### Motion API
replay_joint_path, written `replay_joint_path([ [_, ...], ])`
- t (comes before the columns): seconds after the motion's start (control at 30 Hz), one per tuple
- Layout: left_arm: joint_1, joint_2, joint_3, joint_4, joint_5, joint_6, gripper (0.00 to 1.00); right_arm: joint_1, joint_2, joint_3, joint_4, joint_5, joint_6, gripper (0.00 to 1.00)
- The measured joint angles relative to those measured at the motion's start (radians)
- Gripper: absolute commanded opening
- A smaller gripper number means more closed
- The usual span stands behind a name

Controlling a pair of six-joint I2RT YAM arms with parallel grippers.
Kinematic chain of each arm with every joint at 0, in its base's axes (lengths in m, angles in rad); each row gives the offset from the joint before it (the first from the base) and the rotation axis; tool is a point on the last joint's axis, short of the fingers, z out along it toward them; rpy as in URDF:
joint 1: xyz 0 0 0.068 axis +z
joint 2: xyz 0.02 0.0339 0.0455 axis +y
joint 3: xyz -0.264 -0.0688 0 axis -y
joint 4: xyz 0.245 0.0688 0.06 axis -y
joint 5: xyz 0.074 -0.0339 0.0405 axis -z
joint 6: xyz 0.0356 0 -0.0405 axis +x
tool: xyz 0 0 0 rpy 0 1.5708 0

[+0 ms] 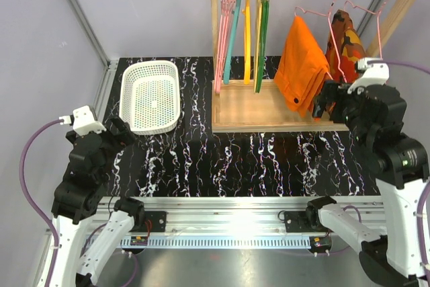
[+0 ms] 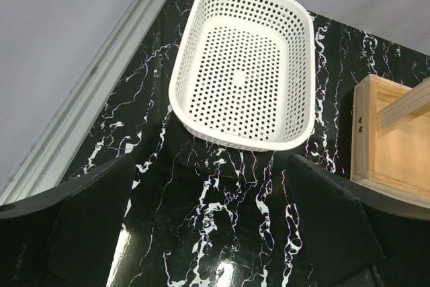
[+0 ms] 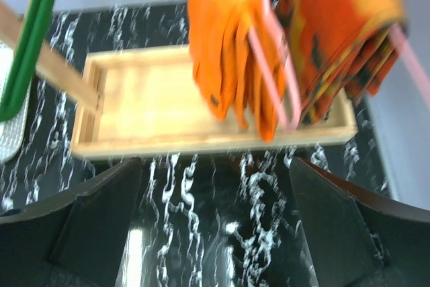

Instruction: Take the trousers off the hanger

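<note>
Right wrist and top external views show hanger [image 3: 277,45] wire against trousers [image 3: 225,45]; right fingers [image 3: 94,226] spread, raised near trousers; left fingers [image 2: 87,233] spread, well apart.

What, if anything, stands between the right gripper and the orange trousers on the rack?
Nothing visible does. The right gripper is open and faces the orange trousers on their pink wire hanger, with only the table and the low wooden rack base below. The camouflage garment hangs beside them, not in front.
</note>
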Motion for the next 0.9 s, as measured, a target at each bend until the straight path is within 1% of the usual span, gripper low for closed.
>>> replay_joint_path([
  [0.13, -0.003, 0.000, 0.000, 0.001, 0.023, 0.002, 0.99, 0.001, 0.123, 0.149, 0.008, 0.060, -0.019, 0.99],
  [0.37, -0.017, 0.003, 0.000, 0.002, 0.045, 0.006, 0.99, 0.001, 0.278, 0.263, 0.053, 0.118, -0.107, 1.00],
  [0.5, -0.028, 0.037, 0.008, 0.010, 0.063, 0.008, 0.99, -0.008, 0.371, 0.340, 0.082, 0.136, -0.172, 0.99],
  [0.57, -0.036, 0.063, 0.014, 0.013, 0.072, 0.008, 0.99, -0.042, 0.403, 0.371, 0.094, 0.114, -0.190, 0.99],
  [0.63, -0.043, 0.082, 0.015, 0.016, 0.079, 0.010, 0.99, -0.114, 0.444, 0.415, 0.093, 0.055, -0.198, 0.99],
  [0.67, -0.045, 0.088, 0.015, 0.016, 0.082, 0.010, 0.99, -0.150, 0.464, 0.438, 0.090, 0.019, -0.199, 0.95],
  [0.7, -0.048, 0.092, 0.015, 0.016, 0.083, 0.010, 0.99, -0.175, 0.481, 0.454, 0.089, -0.008, -0.200, 0.89],
  [0.8, -0.051, 0.093, 0.015, 0.016, 0.089, 0.010, 0.99, -0.222, 0.543, 0.504, 0.073, -0.124, -0.204, 0.63],
  [0.87, -0.053, 0.093, 0.015, 0.016, 0.090, 0.010, 0.99, -0.229, 0.570, 0.508, 0.069, -0.195, -0.199, 0.54],
  [0.9, -0.053, 0.093, 0.015, 0.016, 0.093, 0.010, 0.99, -0.230, 0.579, 0.508, 0.066, -0.220, -0.198, 0.47],
])
